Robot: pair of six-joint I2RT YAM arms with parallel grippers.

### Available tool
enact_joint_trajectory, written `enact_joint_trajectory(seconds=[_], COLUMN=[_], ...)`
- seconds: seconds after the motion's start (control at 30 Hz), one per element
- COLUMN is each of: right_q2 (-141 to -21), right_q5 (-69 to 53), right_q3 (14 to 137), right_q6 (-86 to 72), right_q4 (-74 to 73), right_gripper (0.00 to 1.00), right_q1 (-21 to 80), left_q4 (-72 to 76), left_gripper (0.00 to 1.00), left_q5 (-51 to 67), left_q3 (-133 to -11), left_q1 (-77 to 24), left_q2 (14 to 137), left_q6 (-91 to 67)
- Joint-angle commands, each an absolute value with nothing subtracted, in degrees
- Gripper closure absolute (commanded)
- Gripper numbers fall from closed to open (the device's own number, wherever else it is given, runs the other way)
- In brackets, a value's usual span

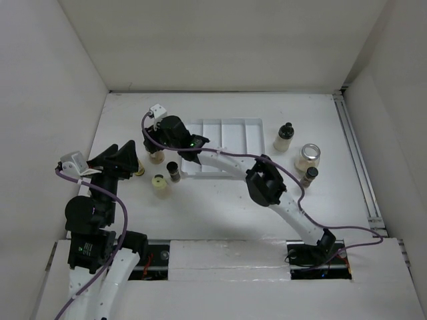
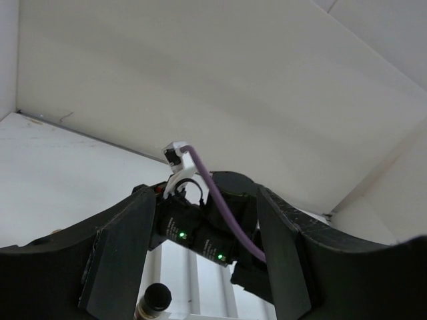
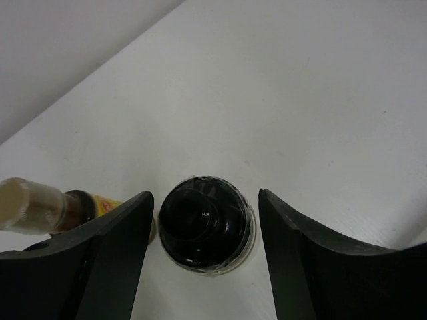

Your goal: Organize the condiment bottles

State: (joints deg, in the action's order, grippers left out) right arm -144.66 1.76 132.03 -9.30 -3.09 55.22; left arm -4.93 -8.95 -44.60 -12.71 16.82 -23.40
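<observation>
Near the left edge, mid-depth: my left gripper (image 1: 135, 162), fingers spread, nothing between them. It's angled toward my right wrist, not lined up on any bottle.

Just past it, toward table centre, a yellow-capped bottle (image 1: 159, 183) and a dark bottle (image 1: 173, 172) stand upright and free.

Next back: my right gripper (image 1: 160, 145), arm stretched over to the left half of the table. Fingers are apart and straddle a black-capped bottle (image 3: 205, 230). The cap is centred in the gap, with daylight on both sides and no contact I can see. The bottle is upright, long axis vertical, straight along my approach, so I look down on the cap.

Judgement: no sideways fix needed, just lower and close. The right arm owns this one.

Risk: an upright bottle (image 3: 40, 210) sits just outside one finger on the left-edge side. Can't tell if it's touching.

Toward the far edge is the white tray (image 1: 223, 122), no bottle in the compartments I can see. Toward the right edge, three more bottles (image 1: 283, 137) stand well apart from both grippers.
</observation>
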Motion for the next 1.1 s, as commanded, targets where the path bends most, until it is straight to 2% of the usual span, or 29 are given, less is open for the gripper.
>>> enact_joint_trajectory(seconds=[0.0,0.07,0.17,0.2,0.37,0.73,0.87,0.9,1.07], right_q2=[-146.4,-147.0,-147.7,-147.0,-140.2,-121.6,-115.1,-112.4,-104.9], right_q5=[3.5,4.7,4.7,5.4,7.6,7.3,8.5,9.6,15.0], right_q3=[137.5,138.2,136.8,134.6,128.6,113.5,103.4,97.2,87.8], right_q6=[-8.8,-8.8,-8.8,-9.3,-12.1,-18.9,-19.4,-19.4,-18.0], right_q4=[-0.8,0.6,3.9,5.1,13.3,24.1,26.3,26.8,26.8], right_gripper=[0.32,0.37,0.51,0.60,0.68,0.69,0.71,0.71,0.72], right_q1=[56.2,56.2,56.7,56.7,57.3,51.1,46.2,43.8,36.6], left_q4=[-2.1,-2.1,-2.1,-2.1,-2.1,-2.1,-2.1,-2.1,-1.6], left_gripper=[0.42,0.42,0.42,0.42,0.42,0.42,0.42,0.42,0.42], left_q5=[-8.6,-8.6,-8.6,-8.6,-8.1,-7.6,-7.0,-7.0,-5.8], left_q3=[-44.6,-44.6,-44.6,-44.6,-44.6,-44.6,-44.0,-44.0,-43.5], left_q1=[-12.9,-12.9,-12.9,-12.9,-12.9,-12.9,-12.9,-12.9,-12.9], left_q2=[17.0,17.0,17.0,17.5,17.5,18.0,18.0,18.0,18.5], left_q6=[-23.6,-23.6,-23.6,-23.6,-23.6,-24.1,-24.1,-24.1,-24.1])
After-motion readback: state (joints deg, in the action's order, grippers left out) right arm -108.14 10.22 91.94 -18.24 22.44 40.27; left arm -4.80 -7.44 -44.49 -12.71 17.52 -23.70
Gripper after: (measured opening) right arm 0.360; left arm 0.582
